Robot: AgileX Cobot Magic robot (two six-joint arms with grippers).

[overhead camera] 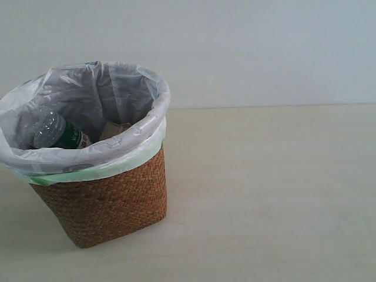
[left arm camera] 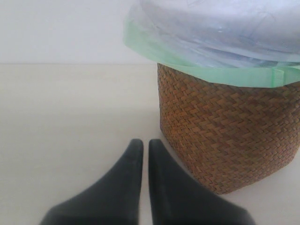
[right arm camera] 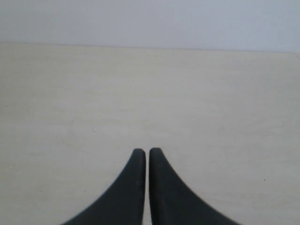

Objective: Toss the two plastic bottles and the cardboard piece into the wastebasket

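From my station I see the wicker wastebasket (overhead camera: 117, 200) standing on the pale wooden table (overhead camera: 264, 194), at the left side of the exterior view. A translucent white plastic bag (overhead camera: 126, 88) with a pale green edge lines it and is folded over the rim. Inside the basket, against the near left part of the bag, lies a clear plastic bottle (overhead camera: 56, 132) with a green-and-white label. Next to it, deeper in the middle, a small beige shape shows, which I take for the cardboard piece (overhead camera: 114, 129). Only a little of it is visible. A second bottle I cannot make out in the basket from this angle.

The left gripper (left arm camera: 146, 143) is well up over the table, back from the woven wall of the basket. Its two black fingers (left arm camera: 126, 173) are clenched together with only a thin slit between them, and they grasp nothing. The right gripper (right arm camera: 147, 151) is clenched in the same way, also empty. It points over bare table toward the light wall (right arm camera: 150, 21), and no basket appears in its view.
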